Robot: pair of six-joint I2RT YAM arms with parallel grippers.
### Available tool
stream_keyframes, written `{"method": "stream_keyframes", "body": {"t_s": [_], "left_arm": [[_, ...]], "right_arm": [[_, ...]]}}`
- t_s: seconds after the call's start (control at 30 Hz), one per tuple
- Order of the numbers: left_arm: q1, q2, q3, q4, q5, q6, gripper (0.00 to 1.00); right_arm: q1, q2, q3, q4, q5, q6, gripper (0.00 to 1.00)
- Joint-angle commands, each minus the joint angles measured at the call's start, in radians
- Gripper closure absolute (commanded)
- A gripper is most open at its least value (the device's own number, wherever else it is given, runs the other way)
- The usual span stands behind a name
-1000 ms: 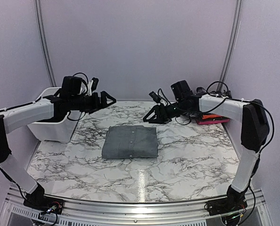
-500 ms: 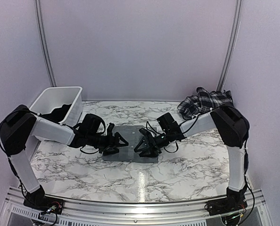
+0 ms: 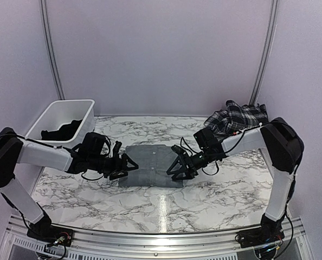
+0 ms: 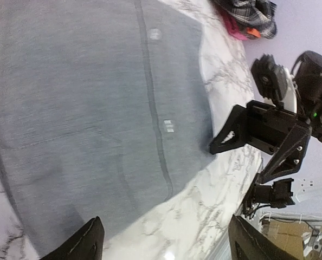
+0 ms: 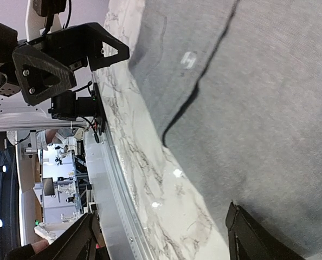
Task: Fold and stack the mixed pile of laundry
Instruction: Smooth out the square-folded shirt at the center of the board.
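We have the folded grey shirt (image 3: 150, 161) between our hands: left hand (image 3: 130, 166) at its left edge, right hand (image 3: 175, 162) at its right, both wide and empty.

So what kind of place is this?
Probably a robot test booth, not a home: plain walls box in a marble-patterned table, with a left arm and right arm bolted at its near edge, over a folded grey shirt.
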Motion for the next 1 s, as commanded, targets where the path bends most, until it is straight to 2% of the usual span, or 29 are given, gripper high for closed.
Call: {"method": "stream_keyframes", "body": {"t_s": [0.0,0.1,0.27,0.4,0.6,0.73,0.8,0.87,0.93,0.97], "left_arm": [[-0.077,-0.044,0.134,-0.158,0.007,0.104,0.18],[-0.1,0.025,0.171,-0.097,0.062,0.062,0.18],[-0.117,0.196,0.235,-0.002,0.142,0.014,0.2],[-0.089,0.264,0.159,0.079,0.132,-0.038,0.21],[-0.05,0.197,-0.038,0.153,0.106,-0.109,0.19],[-0.048,0.073,-0.112,0.146,0.117,-0.108,0.18],[-0.048,0.009,-0.079,0.084,0.115,-0.073,0.17],[-0.045,-0.021,0.029,-0.051,0.103,0.014,0.17],[-0.026,0.02,0.173,-0.191,0.072,0.112,0.17],[-0.006,0.058,0.237,-0.206,0.088,0.133,0.18]], "right_arm": [[0.052,-0.057,0.066,-0.012,-0.031,0.047,0.24],[0.079,-0.011,0.066,0.116,-0.061,0.157,0.24],[0.073,0.091,0.031,0.248,-0.072,0.241,0.25],[0.053,0.15,-0.043,0.286,-0.061,0.229,0.26],[0.011,0.153,-0.191,0.289,-0.048,0.191,0.26],[-0.007,0.042,-0.218,0.17,-0.052,0.1,0.26],[-0.012,-0.045,-0.179,0.084,-0.072,0.065,0.26],[-0.035,-0.106,-0.116,0.059,-0.089,0.076,0.26],[-0.065,-0.103,-0.037,0.066,-0.06,0.088,0.25],[-0.078,-0.072,0.033,0.065,-0.061,0.085,0.25]]}}
